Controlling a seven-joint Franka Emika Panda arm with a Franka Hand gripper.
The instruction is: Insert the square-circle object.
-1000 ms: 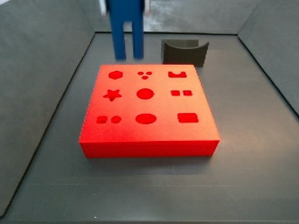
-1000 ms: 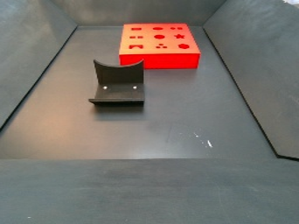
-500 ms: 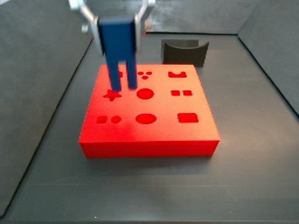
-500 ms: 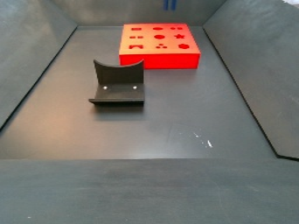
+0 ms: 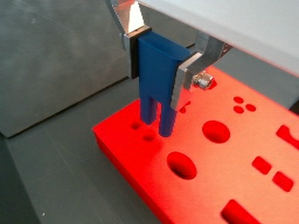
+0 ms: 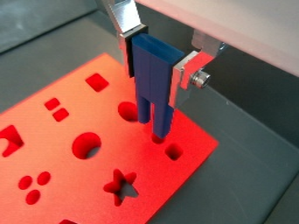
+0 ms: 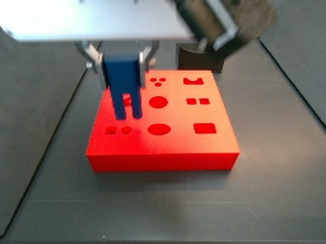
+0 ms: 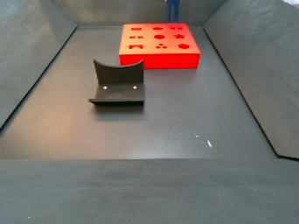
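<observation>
My gripper (image 5: 162, 63) is shut on the square-circle object (image 5: 156, 80), a small blue piece with two prongs pointing down. The silver fingers (image 6: 186, 73) clamp its narrow edges in both wrist views. The prongs hang just above the red block (image 5: 239, 179), over the pair of small holes (image 7: 118, 130) at its front left corner. A side view shows the gripper (image 7: 122, 59) and the blue piece (image 7: 121, 84) above that corner. In a side view only the blue piece's lower end (image 8: 173, 9) shows, above the red block (image 8: 160, 54).
The red block (image 7: 178, 152) has several shaped holes, among them a star and circles (image 6: 86, 145). The dark fixture (image 8: 117, 84) stands on the grey floor apart from the block; it shows behind the block in a side view (image 7: 200, 60). Sloping grey walls surround the floor.
The gripper has come down and forward over the red block with the blue piece, from near the star hole to the front left corner. Its prongs now hang just above the small holes.
</observation>
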